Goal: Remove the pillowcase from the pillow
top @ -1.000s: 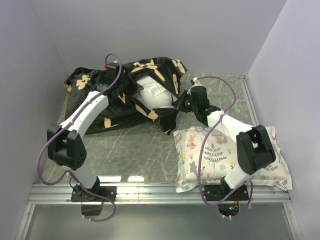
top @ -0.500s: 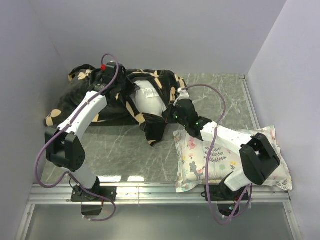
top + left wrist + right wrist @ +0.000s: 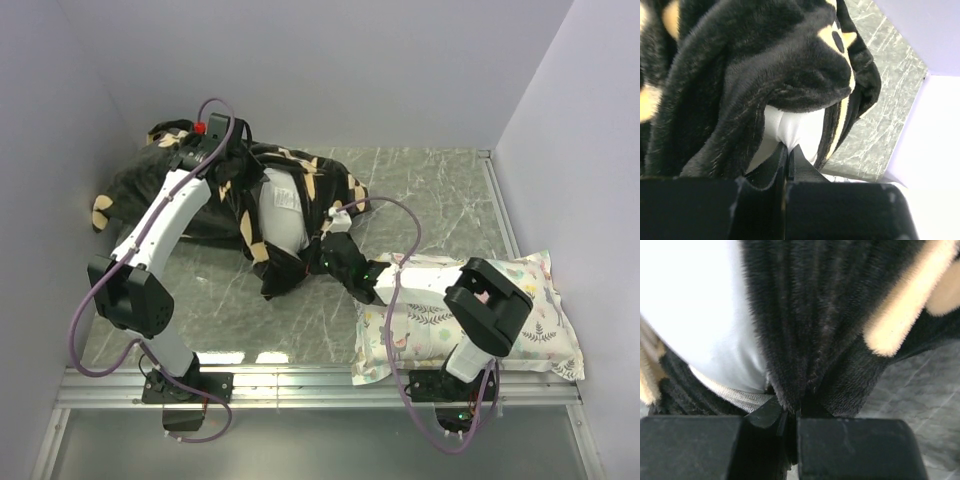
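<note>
Setting: a grey marble-patterned table (image 3: 430,185) is seen from above, with pale walls on three sides.
Pillowcase: a black plush fabric pillowcase (image 3: 160,195) printed with tan flowers and stars is bunched at the far left, with a fold trailing nearer toward the middle.
Pillow: a plump plain white pillow (image 3: 280,212) is partly exposed through the open mouth of the pillowcase, left of centre.
Left gripper: the left gripper (image 3: 788,150) is closed tight, and puckered white pillow cloth is pinched at its tips.
Right gripper: the right gripper (image 3: 790,410) is clamped closed on a black fold of the pillowcase edge, just beside the white cloth.
Bystander: a smaller white pillow with a pastel floral print (image 3: 530,335) is lain across by the right arm at the near right.
Step judged: the cover is being pulled on, and much of the pillow seems to be covered already.
Doing it well: the pillow should be anchored firmly while the black edge is drawn over it steadily. Only black cloth should be gripped on the right, so the two layers are not dragged together.
</note>
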Robot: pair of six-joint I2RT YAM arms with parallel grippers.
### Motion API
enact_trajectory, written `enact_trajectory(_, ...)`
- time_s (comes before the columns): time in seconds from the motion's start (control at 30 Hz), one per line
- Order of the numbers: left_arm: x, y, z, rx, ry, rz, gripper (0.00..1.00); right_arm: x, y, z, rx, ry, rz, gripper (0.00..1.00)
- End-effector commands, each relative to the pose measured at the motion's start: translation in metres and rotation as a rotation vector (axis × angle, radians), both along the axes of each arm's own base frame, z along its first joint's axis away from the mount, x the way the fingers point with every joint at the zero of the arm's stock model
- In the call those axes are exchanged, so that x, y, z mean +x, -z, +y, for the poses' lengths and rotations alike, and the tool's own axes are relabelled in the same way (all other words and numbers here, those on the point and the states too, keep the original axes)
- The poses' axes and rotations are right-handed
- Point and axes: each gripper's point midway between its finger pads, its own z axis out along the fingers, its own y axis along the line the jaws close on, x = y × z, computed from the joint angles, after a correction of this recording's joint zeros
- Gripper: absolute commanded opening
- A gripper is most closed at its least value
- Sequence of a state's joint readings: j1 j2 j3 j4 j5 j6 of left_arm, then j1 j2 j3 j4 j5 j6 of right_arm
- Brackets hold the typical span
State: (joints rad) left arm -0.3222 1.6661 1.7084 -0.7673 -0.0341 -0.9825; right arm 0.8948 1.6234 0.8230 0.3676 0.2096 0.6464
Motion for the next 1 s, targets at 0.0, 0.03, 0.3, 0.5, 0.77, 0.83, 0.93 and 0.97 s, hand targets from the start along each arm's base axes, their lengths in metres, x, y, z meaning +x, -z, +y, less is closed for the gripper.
enact_trajectory(0.0,0.053,-0.186,0.037,-0.134,-0.198,-0.589,0.01,-0.061,0.107,-0.046,-0.278,-0.029,0.265,0.0)
enact_trajectory(0.03,0.053,-0.184,0.038,-0.124,-0.2,-0.579,0.01,-0.062,0.113,-0.048,-0.291,-0.012,0.264,0.0)
enact_trajectory(0.3,0.055,-0.198,0.035,-0.107,-0.172,-0.581,0.01,-0.069,0.135,-0.054,-0.335,0.032,0.253,0.0)
enact_trajectory(0.5,0.027,-0.174,0.011,-0.056,-0.051,-0.548,0.0,-0.071,0.12,-0.031,-0.241,-0.031,0.26,0.0)
enact_trajectory(0.77,-0.068,-0.105,-0.046,0.163,0.115,-0.487,0.46,-0.073,0.072,0.009,-0.076,-0.156,0.244,0.0)
enact_trajectory(0.83,-0.084,-0.093,-0.042,0.21,0.075,-0.472,0.57,-0.073,0.063,0.015,-0.038,-0.176,0.245,0.0)
enact_trajectory(0.93,-0.106,-0.056,-0.044,0.253,0.051,-0.414,0.68,-0.069,0.051,0.017,0.011,-0.178,0.243,0.0)
enact_trajectory(0.97,-0.114,-0.036,-0.047,0.277,0.062,-0.387,0.91,-0.07,0.048,0.019,0.028,-0.196,0.251,0.0)
